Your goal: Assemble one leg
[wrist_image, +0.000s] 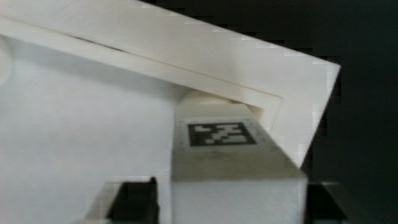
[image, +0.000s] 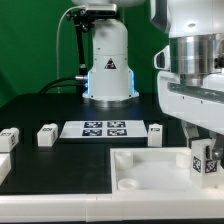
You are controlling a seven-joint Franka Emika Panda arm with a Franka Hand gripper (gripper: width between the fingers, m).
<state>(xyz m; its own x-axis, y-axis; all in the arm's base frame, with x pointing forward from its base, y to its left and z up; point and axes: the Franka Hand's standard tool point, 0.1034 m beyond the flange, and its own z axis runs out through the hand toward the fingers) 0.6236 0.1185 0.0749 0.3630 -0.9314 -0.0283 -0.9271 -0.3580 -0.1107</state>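
The exterior view is evenly lit and moderately soft. The black worktop (image: 60,165) stays very dark at the lower left of the frame, with faint shadows beside the small white parts. A blue glow shows on the arm's base (image: 108,70) at upper center. The large white tray-like piece (image: 150,170) at the lower right is bright, nearly blown out. The wrist view is blurrier: white surfaces wash out at the left, and the leg (wrist_image: 222,150) and its tag look soft. The pincer (wrist_image: 217,200) fingers at the bottom edge are dark and out of focus.
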